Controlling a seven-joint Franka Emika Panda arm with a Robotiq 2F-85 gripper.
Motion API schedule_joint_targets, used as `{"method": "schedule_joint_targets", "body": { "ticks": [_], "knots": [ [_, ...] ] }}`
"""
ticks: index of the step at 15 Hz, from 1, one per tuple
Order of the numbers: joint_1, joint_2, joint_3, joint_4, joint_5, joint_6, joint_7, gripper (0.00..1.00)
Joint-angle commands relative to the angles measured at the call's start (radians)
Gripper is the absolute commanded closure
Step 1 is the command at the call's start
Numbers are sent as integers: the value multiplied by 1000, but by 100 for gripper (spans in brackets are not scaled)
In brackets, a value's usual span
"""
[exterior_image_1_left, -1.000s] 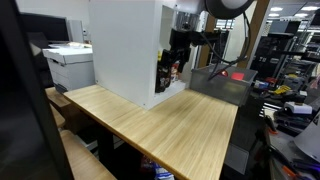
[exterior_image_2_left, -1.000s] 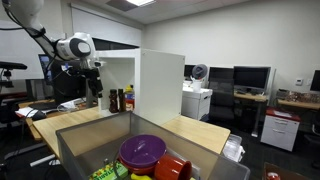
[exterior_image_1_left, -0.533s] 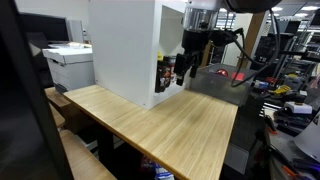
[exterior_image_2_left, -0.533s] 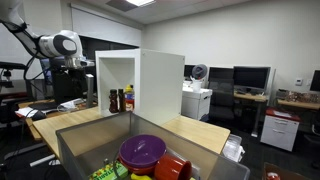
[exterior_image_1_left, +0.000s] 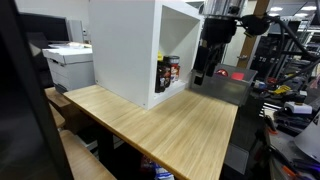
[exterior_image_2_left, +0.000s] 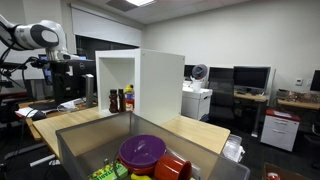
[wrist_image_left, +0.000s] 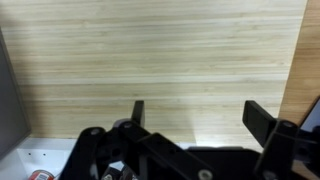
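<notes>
A white open-fronted cabinet (exterior_image_1_left: 125, 50) stands on the wooden table (exterior_image_1_left: 170, 125), with a few bottles (exterior_image_1_left: 168, 72) inside on its floor. In an exterior view the same cabinet (exterior_image_2_left: 150, 85) shows the bottles (exterior_image_2_left: 120, 100) at its opening. My gripper (exterior_image_1_left: 199, 77) hangs outside the opening, a short way from the bottles and above the table edge. In the wrist view my gripper (wrist_image_left: 200, 115) is open, with only bare wood grain between its fingers (wrist_image_left: 138, 112). It holds nothing. The arm (exterior_image_2_left: 40, 36) reaches in from the side.
A grey bin (exterior_image_2_left: 80, 140) in the foreground holds a purple bowl (exterior_image_2_left: 143, 150) and other items. A white box (exterior_image_1_left: 68, 62) sits beyond the table. A grey surface (exterior_image_1_left: 225, 88) adjoins the table near the gripper. Desks with monitors (exterior_image_2_left: 250, 78) stand behind.
The gripper has pulled back out of the cabinet opening and moved away from the bottles, still open. The bottles have not moved.
</notes>
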Motion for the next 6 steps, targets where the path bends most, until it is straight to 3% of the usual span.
{"method": "schedule_joint_targets", "body": {
  "ticks": [1, 6],
  "knots": [
    [-18, -21, 26, -4, 11, -11, -8, 0],
    [-17, -58, 32, -25, 15, -18, -12, 0]
  ]
}}
